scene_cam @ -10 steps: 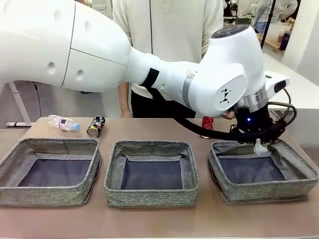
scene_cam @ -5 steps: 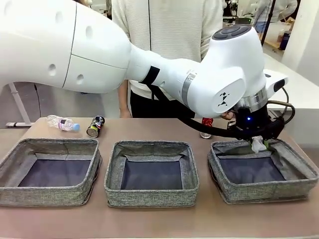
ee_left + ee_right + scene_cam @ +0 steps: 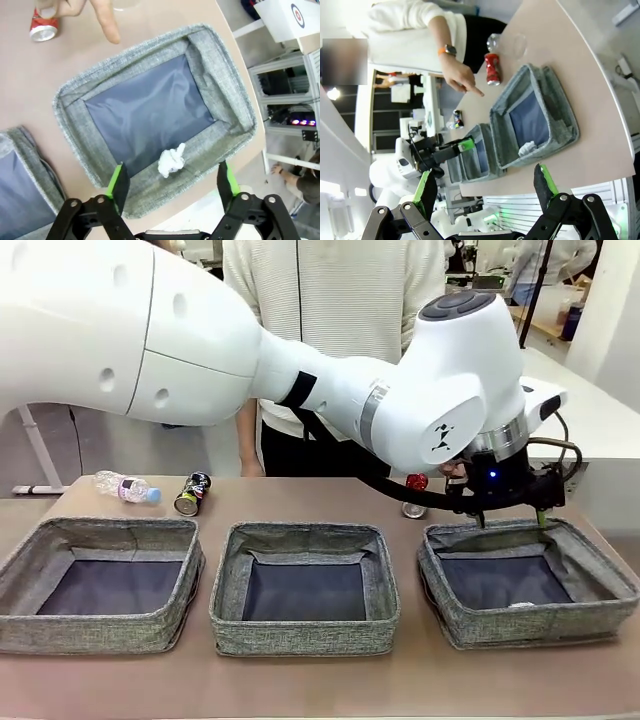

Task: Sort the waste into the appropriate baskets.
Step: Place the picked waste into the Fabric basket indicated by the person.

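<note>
Crumpled white paper wad [image 3: 171,160] fallen from left gripper [image 3: 171,174] into grey woven basket [image 3: 70,116], its jaws now apart, right gripper [image 3: 482,184] spread too, dented red can [image 3: 416,482] half hidden behind arm

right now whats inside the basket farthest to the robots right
One crumpled white paper wad lies in the right basket, on its dark bottom close to one wall. The rest of the bottom shows bare; whatever is under the wad itself is covered.

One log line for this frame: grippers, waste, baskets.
left gripper: open over right basket | paper wad: in that basket | right gripper: open, empty | red can, dark can, bottle: on table
</note>
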You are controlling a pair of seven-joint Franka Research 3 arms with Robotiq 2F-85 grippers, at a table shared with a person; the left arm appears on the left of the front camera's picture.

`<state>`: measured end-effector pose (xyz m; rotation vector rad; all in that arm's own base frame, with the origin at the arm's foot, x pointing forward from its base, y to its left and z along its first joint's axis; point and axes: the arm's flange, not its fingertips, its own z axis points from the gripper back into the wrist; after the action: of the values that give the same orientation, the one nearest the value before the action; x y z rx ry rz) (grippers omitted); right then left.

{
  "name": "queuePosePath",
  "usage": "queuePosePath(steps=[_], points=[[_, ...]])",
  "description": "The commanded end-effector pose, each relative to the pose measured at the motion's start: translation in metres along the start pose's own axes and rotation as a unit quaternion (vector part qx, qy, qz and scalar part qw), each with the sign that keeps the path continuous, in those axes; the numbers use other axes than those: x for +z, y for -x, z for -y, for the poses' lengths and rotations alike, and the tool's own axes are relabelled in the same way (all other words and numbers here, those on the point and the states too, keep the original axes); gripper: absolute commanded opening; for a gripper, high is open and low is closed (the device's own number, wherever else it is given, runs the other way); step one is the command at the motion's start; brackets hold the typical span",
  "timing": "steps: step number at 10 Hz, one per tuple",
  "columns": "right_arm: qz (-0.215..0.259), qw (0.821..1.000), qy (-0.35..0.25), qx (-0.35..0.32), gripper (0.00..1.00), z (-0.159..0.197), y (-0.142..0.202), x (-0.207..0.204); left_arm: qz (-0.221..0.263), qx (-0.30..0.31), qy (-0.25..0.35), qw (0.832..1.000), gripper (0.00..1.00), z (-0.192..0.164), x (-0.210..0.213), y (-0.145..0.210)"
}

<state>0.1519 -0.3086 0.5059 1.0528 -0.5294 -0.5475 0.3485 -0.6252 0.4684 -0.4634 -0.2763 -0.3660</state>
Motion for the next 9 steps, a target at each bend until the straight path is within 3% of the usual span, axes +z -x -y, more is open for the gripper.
queuePosePath(steps=[1, 3, 4, 6, 7, 9], points=[[0.003, 1.000, -0.001, 0.015, 1.00, 0.001, 0.002, -0.002, 0.020, 0.016, -0.011, 1.000, 1.00, -0.010, 0.014, 0.009], [0.003, 1.000, -0.001, 0.015, 1.00, 0.001, 0.002, -0.002, -0.055, -0.026, -0.017, 0.998, 1.00, -0.047, 0.056, -0.005], [0.000, 1.000, 0.000, 0.000, 1.00, 0.000, 0.000, 0.000, -0.059, -0.018, -0.035, 0.997, 1.00, -0.093, 0.105, -0.013], [-0.076, 0.997, 0.018, 0.028, 1.00, -0.018, 0.003, -0.063, -0.070, 0.028, -0.030, 0.997, 1.00, -0.186, 0.195, -0.007], [-0.104, 0.994, 0.028, 0.034, 1.00, -0.024, 0.006, -0.089, -0.079, 0.037, 0.019, 0.996, 1.00, -0.235, 0.242, 0.006], [-0.155, 0.987, 0.027, 0.020, 1.00, -0.030, 0.010, -0.123, -0.117, 0.089, 0.106, 0.983, 1.00, -0.359, 0.334, 0.070]])
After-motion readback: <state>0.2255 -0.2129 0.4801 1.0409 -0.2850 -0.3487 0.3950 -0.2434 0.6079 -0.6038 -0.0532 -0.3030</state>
